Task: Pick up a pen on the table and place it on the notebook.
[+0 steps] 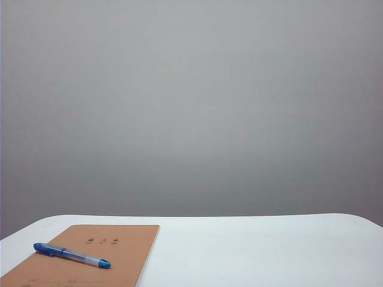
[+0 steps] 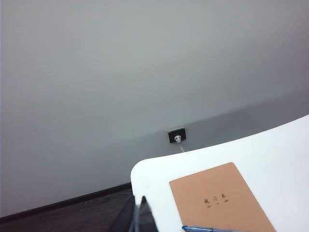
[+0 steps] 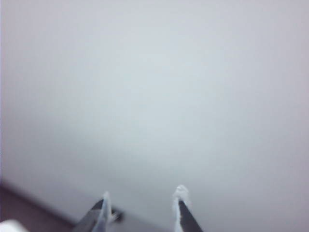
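The blue pen lies flat across the tan notebook, which rests at the front left of the white table. Neither arm shows in the exterior view. In the left wrist view my left gripper hangs beyond the table's corner, off to the side of the notebook; its fingers are pressed together with nothing in them. The dark capped end of the pen and part of its lighter barrel show there. My right gripper faces a blank grey wall, fingers apart and empty.
A grey wall stands behind the table, with a dark wall socket low on it. Dark floor lies past the table's rounded corner. The table's far edge runs across the exterior view.
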Robot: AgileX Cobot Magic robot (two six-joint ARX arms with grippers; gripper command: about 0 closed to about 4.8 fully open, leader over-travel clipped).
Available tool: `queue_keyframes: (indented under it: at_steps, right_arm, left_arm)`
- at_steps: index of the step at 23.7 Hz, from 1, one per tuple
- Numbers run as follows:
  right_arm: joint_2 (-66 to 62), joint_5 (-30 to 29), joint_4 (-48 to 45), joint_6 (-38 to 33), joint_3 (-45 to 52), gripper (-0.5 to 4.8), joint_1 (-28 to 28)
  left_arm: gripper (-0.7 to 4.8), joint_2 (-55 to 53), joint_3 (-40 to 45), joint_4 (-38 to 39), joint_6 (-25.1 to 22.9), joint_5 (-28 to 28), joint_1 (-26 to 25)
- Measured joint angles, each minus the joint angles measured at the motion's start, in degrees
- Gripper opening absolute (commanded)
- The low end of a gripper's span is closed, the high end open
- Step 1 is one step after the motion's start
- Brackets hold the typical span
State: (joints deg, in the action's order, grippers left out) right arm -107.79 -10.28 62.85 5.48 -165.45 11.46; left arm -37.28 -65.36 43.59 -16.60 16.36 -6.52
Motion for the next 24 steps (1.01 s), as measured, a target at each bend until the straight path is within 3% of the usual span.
queue_keyframes:
  at_steps: [5, 8, 15, 17, 19, 22, 24]
  right_arm:
    - [5.8, 1.4, 3.7, -0.7, 0.3, 1.81, -1.4]
    - [10.1, 3.5, 5.2, -1.4, 6.1, 1.73, -1.4]
    - [22.3, 13.2, 5.5, 0.8, 32.2, 1.71, 1.5]
    - [25.3, 13.3, 4.9, 1.3, 40.7, 1.71, 1.8]
    - [29.2, 12.5, 0.1, 0.4, 50.1, 1.70, 1.7]
    - [46.4, 10.0, -18.1, -3.6, 73.9, 1.36, 1.8]
    - [54.8, 10.2, -28.9, -4.0, 83.4, 1.34, 1.7]
  left_arm:
    - [-0.05, 0.3, 0.1, 0.0, 1.7, 0.0, 0.0]
    - [-0.05, 0.3, 1.1, -0.6, 1.8, 0.0, 0.0]
    - [-0.05, 0.3, 4.4, -2.7, 1.9, 0.0, 1.5]
    - [-0.05, 0.1, 5.5, -3.2, 1.9, 0.0, 3.1]
    - [-0.05, 0.1, 6.6, -3.8, 1.9, 0.1, 4.5]
    - [-0.05, 0.9, 10.1, -5.5, 2.0, -0.2, 5.2]
    - [-0.05, 2.0, 11.6, -6.5, 2.9, -1.0, 5.2]
